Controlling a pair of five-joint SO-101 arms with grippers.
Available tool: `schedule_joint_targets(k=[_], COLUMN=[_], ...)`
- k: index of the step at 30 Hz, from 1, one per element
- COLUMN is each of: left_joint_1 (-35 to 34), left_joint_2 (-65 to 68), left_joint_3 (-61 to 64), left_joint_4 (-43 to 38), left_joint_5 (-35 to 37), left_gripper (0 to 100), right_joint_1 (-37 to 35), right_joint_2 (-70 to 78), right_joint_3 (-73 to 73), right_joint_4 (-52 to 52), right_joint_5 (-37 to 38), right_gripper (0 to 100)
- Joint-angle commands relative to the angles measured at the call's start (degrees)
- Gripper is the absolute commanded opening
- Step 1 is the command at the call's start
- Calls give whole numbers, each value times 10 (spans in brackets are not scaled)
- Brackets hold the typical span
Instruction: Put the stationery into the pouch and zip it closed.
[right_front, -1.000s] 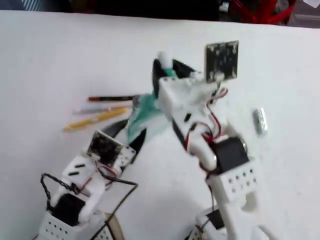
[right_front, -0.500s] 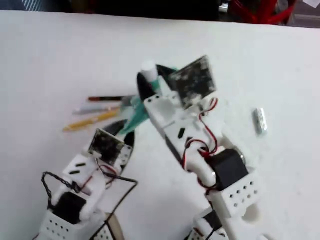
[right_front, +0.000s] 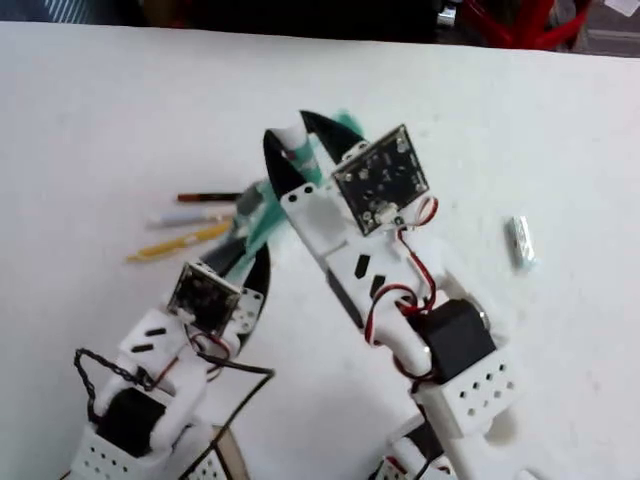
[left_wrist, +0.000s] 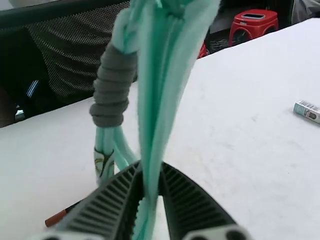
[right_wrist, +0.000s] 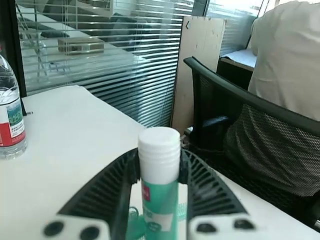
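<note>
The left gripper (left_wrist: 149, 172) was clamped on the teal pouch (left_wrist: 165, 85). Its ribbed fingers pressed from both sides on a fold of the fabric, and the pouch stood up out of the jaws, rising away from the fingertips. A teal strand wrapped in a grey ribbed band (left_wrist: 112, 90) hung against the pouch, just past the fingers. From above, the left gripper (right_front: 250, 262) sat low over the white table (right_front: 100, 100), with the pouch (right_front: 262, 215) running on ahead of it and under the right arm.

The right gripper (right_wrist: 159, 165) was closed on a glue stick (right_wrist: 159, 145), one finger on each side of its white cap, the green body below the cap. In the high view the right gripper (right_front: 287, 128) was ahead of the left one, and its glue stick (right_front: 296, 145) was just beside the teal fabric; whether the two touched could not be told.

Off to the outer side of the left gripper three pieces lay together on the table: a dark pen (right_front: 208, 197), a pale pen (right_front: 188, 217) and a yellow pencil (right_front: 180, 242), their near ends close to the pouch. A small block (right_front: 520, 242) lay alone, well apart from the right gripper, on that arm's outer side.
</note>
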Motion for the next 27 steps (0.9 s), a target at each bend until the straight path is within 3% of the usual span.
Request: schedule_joint_targets(k=[1, 7, 12, 15, 20, 27], left_joint_1=[46, 78, 38, 24, 25, 26], left_joint_2=[-1, 87, 199, 198, 157, 123], left_joint_3=[-58, -91, -92, -86, -41, -25], left_joint_4=[-3, 20, -46, -50, -60, -54], left_joint_5=[4, 8, 35, 43, 33, 17], left_gripper=[20, 20, 21, 22, 22, 21], right_joint_1=[0, 0, 14, 54, 124, 111], right_joint_2=[-4, -24, -55, -67, -68, -61], right_joint_3=[-3, -1, 66, 98, 112, 178], right_joint_4=[-9, -7, -12, -12, -11, -58], right_joint_5=[-7, -7, -7, -10, -78, -88], right_gripper=[18, 18, 18, 18, 18, 18])
